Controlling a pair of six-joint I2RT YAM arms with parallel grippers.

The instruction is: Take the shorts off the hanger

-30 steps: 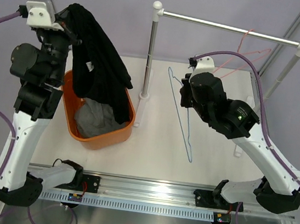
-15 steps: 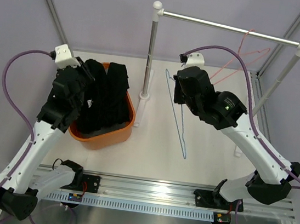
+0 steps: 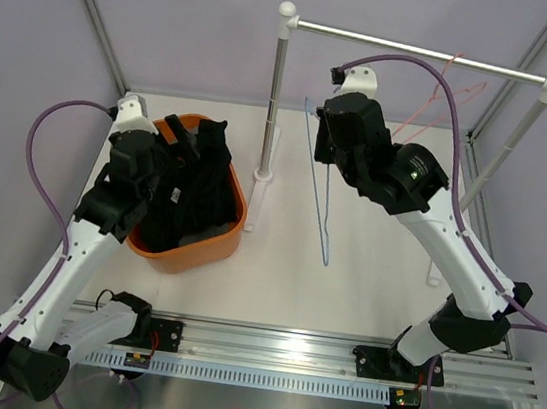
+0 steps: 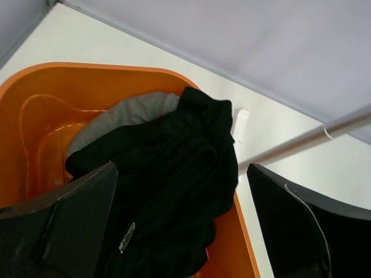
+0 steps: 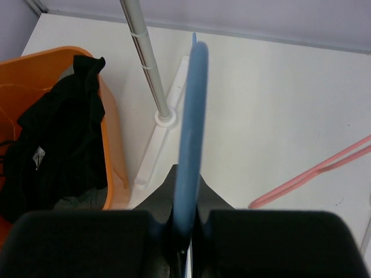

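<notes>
Your left claw (image 4: pixel 181 174) is spread wide, its 2 fingers (image 4: pixel 75 214) well apart and gripping nothing. It hangs just above the 1 orange basket (image 4: pixel 35 87). Both of the 2 shorts lie in that basket. The black shorts (image 4: pixel 174 191) are bunched on top, with 1 fold lapping up over the far rim. The grey shorts (image 4: pixel 127 113) sit underneath, showing at the far and near sides. Whether a fingertip touches the black cloth cannot be told.

Your right claw (image 5: pixel 185 223) is pressed together, pinching the blue hanger (image 5: pixel 191 116) edge-on between its pads. In the top view this thin wire hanger slants down over the table (image 3: pixel 388 250), just right of the rack's left post.

You have 2 hangers in all. The second, a pink hanger (image 3: pixel 450 87), is hooked on the rail of the 1 rack (image 3: pixel 420 52), near its right end. The basket stands on the table left of the rack's left post.
</notes>
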